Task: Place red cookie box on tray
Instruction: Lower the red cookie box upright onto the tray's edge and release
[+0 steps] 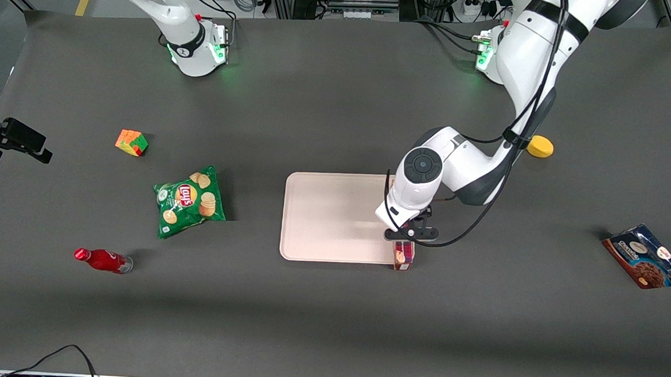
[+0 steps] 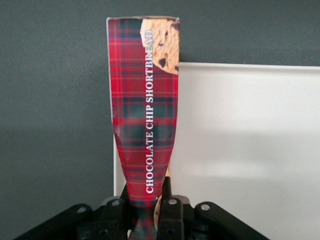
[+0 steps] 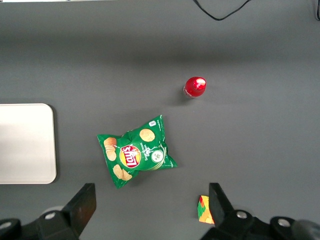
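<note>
The red cookie box (image 2: 145,107) is a long plaid carton marked "Chocolate Chip Shortbread", pinched in where my fingers (image 2: 171,210) press on it. My gripper (image 2: 147,212) is shut on one end of it. In the front view the gripper (image 1: 408,238) hangs over the edge of the tray (image 1: 322,216) that faces the working arm's end, near the tray corner closest to the camera. The box (image 1: 404,256) pokes out under the gripper, half over the tray's rim and half over the dark table. The pale tray (image 2: 250,145) also fills the wrist view beside the box.
Toward the parked arm's end lie a green chips bag (image 1: 190,200), a coloured cube (image 1: 132,142) and a red bottle (image 1: 104,260). A blue cookie pouch (image 1: 645,256) and a yellow disc (image 1: 540,146) lie toward the working arm's end.
</note>
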Available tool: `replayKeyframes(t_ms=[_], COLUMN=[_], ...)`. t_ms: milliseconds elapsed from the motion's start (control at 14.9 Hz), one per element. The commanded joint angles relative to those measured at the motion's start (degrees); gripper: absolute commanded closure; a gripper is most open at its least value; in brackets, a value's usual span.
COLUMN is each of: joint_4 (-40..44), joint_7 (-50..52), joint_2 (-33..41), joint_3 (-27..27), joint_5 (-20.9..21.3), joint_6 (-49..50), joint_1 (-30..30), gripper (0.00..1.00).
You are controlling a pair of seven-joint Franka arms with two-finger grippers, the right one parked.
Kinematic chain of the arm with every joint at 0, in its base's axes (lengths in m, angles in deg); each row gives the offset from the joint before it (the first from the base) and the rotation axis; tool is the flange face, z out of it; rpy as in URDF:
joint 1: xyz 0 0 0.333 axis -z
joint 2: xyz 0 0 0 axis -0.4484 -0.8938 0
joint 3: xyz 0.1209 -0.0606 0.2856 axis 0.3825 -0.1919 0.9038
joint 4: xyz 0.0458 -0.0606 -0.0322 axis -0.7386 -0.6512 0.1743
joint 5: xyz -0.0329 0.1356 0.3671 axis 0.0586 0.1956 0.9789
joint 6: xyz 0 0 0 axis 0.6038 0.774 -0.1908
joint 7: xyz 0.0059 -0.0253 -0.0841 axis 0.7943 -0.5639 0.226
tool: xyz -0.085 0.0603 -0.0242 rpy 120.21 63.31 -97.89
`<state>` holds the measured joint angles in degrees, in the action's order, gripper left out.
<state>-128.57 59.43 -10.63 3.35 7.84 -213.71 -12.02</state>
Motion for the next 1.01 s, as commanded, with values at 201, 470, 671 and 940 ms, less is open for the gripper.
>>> replayKeyframes(t_ms=[201,470,671,940], joint_4=[-1.21,-1.21,-1.21,-0.86], joint_7=[2.24,3.04,2.95,1.98], joint_2=[1.34,1.43,1.52,1.95], joint_3=[0.39,0.12,0.04,0.04], joint_5=[-1.21,-2.60,-3.14,-3.14], joint_6=[2.26,2.43,2.43,2.43], joint_1=[0.77,0.94,1.03,0.85], gripper=[0.75,0.60,0.34,0.00])
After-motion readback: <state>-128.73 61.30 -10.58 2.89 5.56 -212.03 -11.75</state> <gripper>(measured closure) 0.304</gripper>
